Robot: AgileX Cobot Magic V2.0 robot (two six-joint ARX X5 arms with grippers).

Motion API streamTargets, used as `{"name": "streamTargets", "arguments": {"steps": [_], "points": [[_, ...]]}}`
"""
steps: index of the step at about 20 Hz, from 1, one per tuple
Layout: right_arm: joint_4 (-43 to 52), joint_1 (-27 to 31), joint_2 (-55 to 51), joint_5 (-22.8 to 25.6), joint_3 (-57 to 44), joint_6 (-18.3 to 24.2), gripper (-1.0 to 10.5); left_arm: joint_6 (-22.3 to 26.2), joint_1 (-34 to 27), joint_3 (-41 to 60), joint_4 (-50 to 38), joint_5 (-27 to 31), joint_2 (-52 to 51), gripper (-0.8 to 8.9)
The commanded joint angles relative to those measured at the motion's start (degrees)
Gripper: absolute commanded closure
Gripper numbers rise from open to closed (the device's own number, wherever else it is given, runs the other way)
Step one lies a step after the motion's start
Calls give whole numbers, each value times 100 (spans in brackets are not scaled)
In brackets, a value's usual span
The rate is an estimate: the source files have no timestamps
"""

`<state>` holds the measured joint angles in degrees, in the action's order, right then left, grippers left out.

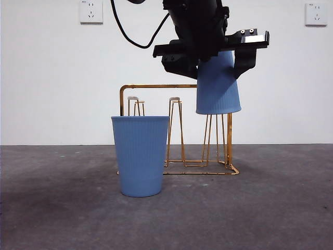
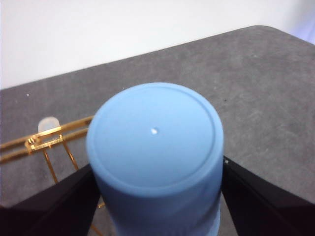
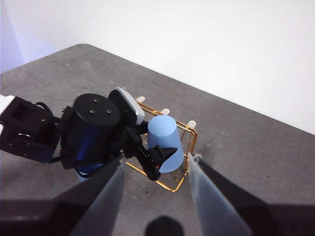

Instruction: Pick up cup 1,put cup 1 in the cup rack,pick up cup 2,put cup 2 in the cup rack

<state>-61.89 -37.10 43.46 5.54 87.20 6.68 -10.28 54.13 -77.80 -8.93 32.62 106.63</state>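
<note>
My left gripper (image 1: 213, 62) is shut on a ribbed blue cup (image 1: 217, 83) held mouth down, its flat base (image 2: 155, 142) filling the left wrist view between the two black jaws. The cup's rim hangs in front of the right-hand peg of the gold wire cup rack (image 1: 151, 86), and that peg's tip is bare behind the cup. A second blue cup (image 1: 140, 156) stands upright on the table in front of the rack's left end. My right gripper (image 3: 156, 160) is open, high above, looking down on the left arm, the held cup (image 3: 165, 140) and the rack (image 3: 189, 142).
The dark grey table (image 1: 281, 208) runs to a white wall with two sockets (image 1: 91, 11). Two more pale-tipped pegs (image 1: 175, 99) stand bare on the rack. The left arm's black body and cable (image 1: 130, 36) hang above the rack.
</note>
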Motion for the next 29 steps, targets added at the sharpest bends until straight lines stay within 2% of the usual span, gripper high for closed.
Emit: {"name": "streamTargets", "arguments": {"steps": [1, 17, 20, 29], "points": [[7, -2, -20, -15, -22, 9, 727, 203, 17, -48, -101, 42, -24, 822], [15, -2, -17, -17, -22, 48, 728, -22, -372, -52, 66, -339, 33, 822], [20, -2, -17, -17, -22, 48, 728, -26, -433, -52, 94, -621, 39, 822], [17, -2, -15, -17, -24, 46, 728, -87, -400, -52, 114, -778, 278, 822]]}}
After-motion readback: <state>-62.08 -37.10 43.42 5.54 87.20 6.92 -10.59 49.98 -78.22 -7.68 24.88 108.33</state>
